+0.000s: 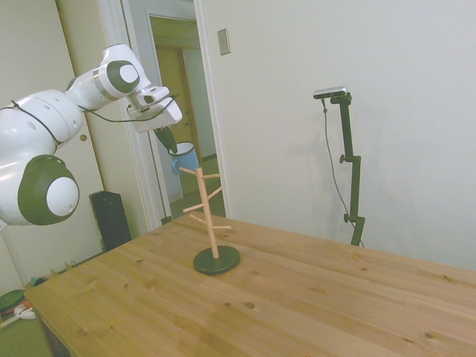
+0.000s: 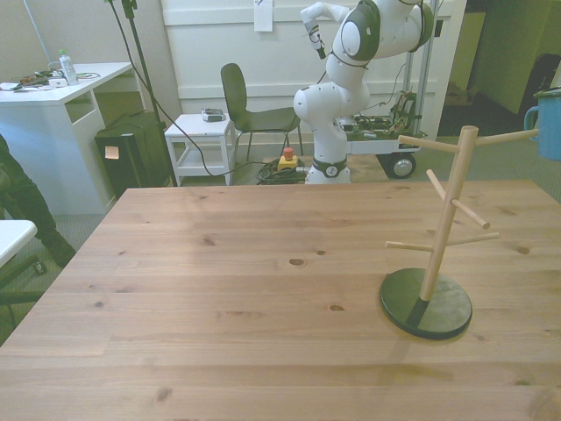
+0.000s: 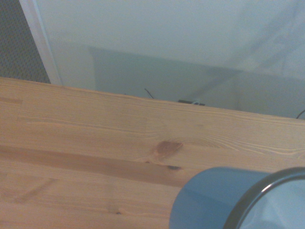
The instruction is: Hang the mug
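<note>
The gripper (image 1: 165,139), fingers clamped on the mug (image 1: 185,157), holds it just beyond the tip of the peg tree's (image 1: 209,216) top peg (image 2: 507,137), handle toward it

a robotics lab set up in an ordinary room. the white robot arm (image 2: 351,79) stands on a base behind a big wooden table (image 2: 245,289), with a red emergency-stop button (image 2: 287,160) on the floor at about 12 o'clock from the table's middle. past it, a wheeled cart (image 2: 386,140) carries loose electronics and cables. at 10 o'clock are a white desk (image 2: 53,114), a dark computer tower (image 2: 131,158), a small white side table (image 2: 202,140) and an empty chair (image 2: 250,110). plain white walls and a doorway (image 1: 182,111) close it in.
</note>
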Controlling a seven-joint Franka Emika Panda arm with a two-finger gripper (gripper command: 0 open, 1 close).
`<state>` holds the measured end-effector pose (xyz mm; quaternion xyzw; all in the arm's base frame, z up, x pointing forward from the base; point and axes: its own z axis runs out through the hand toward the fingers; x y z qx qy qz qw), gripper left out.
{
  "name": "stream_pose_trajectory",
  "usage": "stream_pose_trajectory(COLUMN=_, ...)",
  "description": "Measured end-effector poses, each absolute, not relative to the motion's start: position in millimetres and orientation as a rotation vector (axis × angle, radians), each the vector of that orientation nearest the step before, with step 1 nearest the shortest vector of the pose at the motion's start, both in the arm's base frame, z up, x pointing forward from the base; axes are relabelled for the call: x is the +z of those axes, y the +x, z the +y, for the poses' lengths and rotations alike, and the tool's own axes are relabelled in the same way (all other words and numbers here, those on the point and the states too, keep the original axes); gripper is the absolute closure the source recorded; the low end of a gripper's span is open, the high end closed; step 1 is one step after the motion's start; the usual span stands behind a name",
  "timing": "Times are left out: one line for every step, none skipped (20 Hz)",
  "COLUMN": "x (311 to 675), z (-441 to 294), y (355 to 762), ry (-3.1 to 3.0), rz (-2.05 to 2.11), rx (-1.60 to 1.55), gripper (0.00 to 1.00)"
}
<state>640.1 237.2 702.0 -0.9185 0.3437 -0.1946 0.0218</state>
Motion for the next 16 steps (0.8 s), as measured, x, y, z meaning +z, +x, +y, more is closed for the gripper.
stream_pose_trajectory(x=702, z=236, y=640, ry=-2.846, rz=1.066, rx=-0.603, gripper=1.00)
stream_pose_trajectory(x=702, z=234, y=641, ry=-2.845, rz=1.068, rx=-0.603, gripper=1.00)
stream_pose_trajectory(x=703, z=232, y=642, ry=-2.844, rz=1.071, rx=-0.603, gripper=1.00)
stream_pose_trajectory(x=703, z=229, y=642, ry=-2.842, rz=1.075, rx=-0.603, gripper=1.00)
stream_pose_trajectory(x=704, z=226, y=643, ry=-2.841, rz=1.077, rx=-0.603, gripper=1.00)
stream_pose_trajectory(x=704, z=223, y=644, ry=-2.839, rz=1.081, rx=-0.602, gripper=1.00)
stream_pose_trajectory(x=705, z=220, y=645, ry=-2.837, rz=1.085, rx=-0.601, gripper=1.00)
stream_pose_trajectory(x=705, z=218, y=645, ry=-2.835, rz=1.089, rx=-0.601, gripper=1.00)
stream_pose_trajectory(x=706, z=214, y=646, ry=-2.833, rz=1.095, rx=-0.601, gripper=1.00)
stream_pose_trajectory(x=707, z=210, y=647, ry=-2.830, rz=1.099, rx=-0.602, gripper=1.00)
stream_pose_trajectory(x=708, z=205, y=648, ry=-2.826, rz=1.104, rx=-0.600, gripper=1.00)
stream_pose_trajectory(x=709, z=201, y=648, ry=-2.822, rz=1.108, rx=-0.597, gripper=1.00)
stream_pose_trajectory(x=710, z=197, y=649, ry=-2.817, rz=1.114, rx=-0.593, gripper=1.00)
stream_pose_trajectory(x=711, z=192, y=650, ry=-2.812, rz=1.120, rx=-0.588, gripper=1.00)
stream_pose_trajectory(x=711, z=188, y=650, ry=-2.808, rz=1.125, rx=-0.584, gripper=1.00)
stream_pose_trajectory(x=712, z=184, y=651, ry=-2.805, rz=1.130, rx=-0.581, gripper=1.00)
